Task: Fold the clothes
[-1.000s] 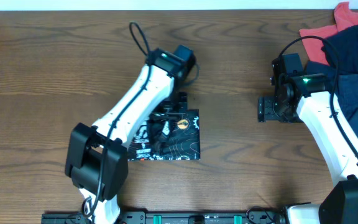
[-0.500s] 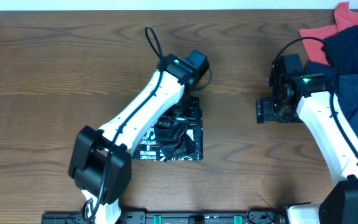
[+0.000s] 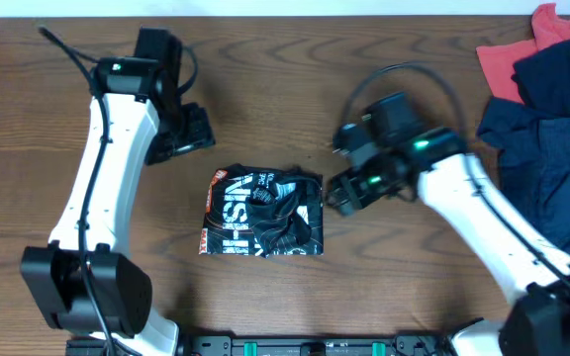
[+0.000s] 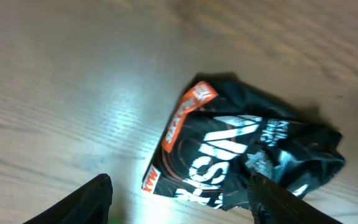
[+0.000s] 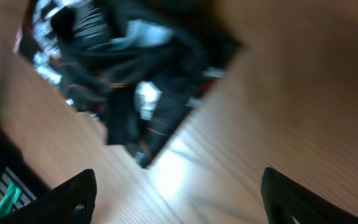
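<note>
Two arms: the left arm [image 3: 107,168] stretches over the left part of the worktop [image 3: 28,119]; the right arm [image 3: 473,198] reaches in from the right toward the middle.
Shirt: the black T-shirt [image 3: 263,213] lies on the worktop near the middle, toward the front edge, as a small, roughly square bundle.
Shirt surface: white lettering and an orange strip show on its left part; loose black cloth sits rumpled on top toward its right.
Left jaws: spread wide with nothing between them, over bare wood near the bundle's far left corner and not touching it.
Left wrist view: the T-shirt [image 4: 247,155] lies ahead of the dark fingers [image 4: 92,199], outside the gap.
Right jaws: spread wide and holding nothing, just beside the bundle's right edge; whether they touch it I cannot tell.
Right wrist view: blurred; the T-shirt [image 5: 129,68] shows ahead of the fingers [image 5: 73,199], not between them.
Other cloth: navy garments [image 3: 552,109] are heaped beside a red garment [image 3: 508,61] at the far right corner, well apart from the T-shirt.
</note>
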Available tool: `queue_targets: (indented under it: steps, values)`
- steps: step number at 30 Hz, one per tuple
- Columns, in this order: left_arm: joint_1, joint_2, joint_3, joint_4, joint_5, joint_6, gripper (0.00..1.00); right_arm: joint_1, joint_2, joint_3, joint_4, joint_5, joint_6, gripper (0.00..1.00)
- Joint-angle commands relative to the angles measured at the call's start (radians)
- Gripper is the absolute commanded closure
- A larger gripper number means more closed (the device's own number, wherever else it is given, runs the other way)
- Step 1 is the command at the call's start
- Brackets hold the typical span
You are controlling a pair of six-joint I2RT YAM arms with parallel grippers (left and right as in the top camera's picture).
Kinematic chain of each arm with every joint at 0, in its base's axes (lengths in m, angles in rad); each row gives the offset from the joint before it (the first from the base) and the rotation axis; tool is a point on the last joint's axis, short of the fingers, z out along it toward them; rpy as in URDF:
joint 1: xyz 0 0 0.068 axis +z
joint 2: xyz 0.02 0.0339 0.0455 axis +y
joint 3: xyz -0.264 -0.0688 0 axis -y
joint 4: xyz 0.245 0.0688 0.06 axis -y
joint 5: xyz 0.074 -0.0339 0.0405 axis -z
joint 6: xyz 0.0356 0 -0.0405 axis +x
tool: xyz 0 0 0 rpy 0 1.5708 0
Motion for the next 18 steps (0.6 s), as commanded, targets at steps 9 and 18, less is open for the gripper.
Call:
queue_targets:
  steps: [9, 18]
  values:
    - [0.012, 0.032, -0.342, 0.175, 0.107, 0.013, 0.29, 0.257, 0.203, 0.000, 0.257, 0.077, 0.188, 0.23]
    - [0.012, 0.032, -0.516, 0.319, 0.107, 0.013, 0.26, 0.335, 0.285, 0.000, 0.333, 0.294, 0.323, 0.46]
